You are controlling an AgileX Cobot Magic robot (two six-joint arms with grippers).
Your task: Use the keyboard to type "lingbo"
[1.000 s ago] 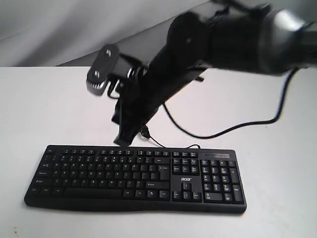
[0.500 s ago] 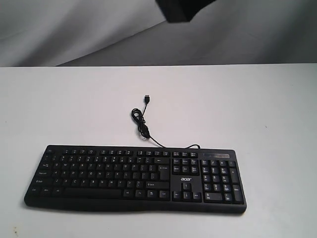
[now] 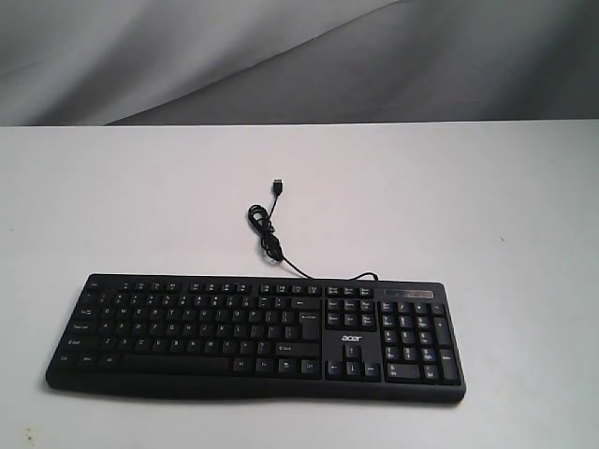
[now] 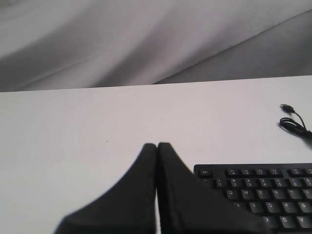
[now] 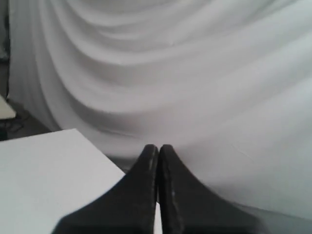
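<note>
Wide black full-size plastic keyboard (image 3: 255, 335) with white key legends lies flat on the white tabletop (image 3: 487, 206), close to its front edge. The number pad is at the right of the exterior view. Legends are too small to read there.

Thin black cable (image 3: 267, 229) leaves the keyboard's rear edge, bunches in a small coil behind it and ends in a USB plug (image 3: 278, 186) lying free on the tabletop.

Left pincer (image 4: 157, 147): clenched, black fingers pressed together, nothing between them. It is outside the exterior view, probably above the tabletop rather than touching it.

Right pincer (image 5: 158, 147): clenched likewise and empty, facing draped grey-white cloth (image 5: 195, 73) past a tabletop corner.
</note>
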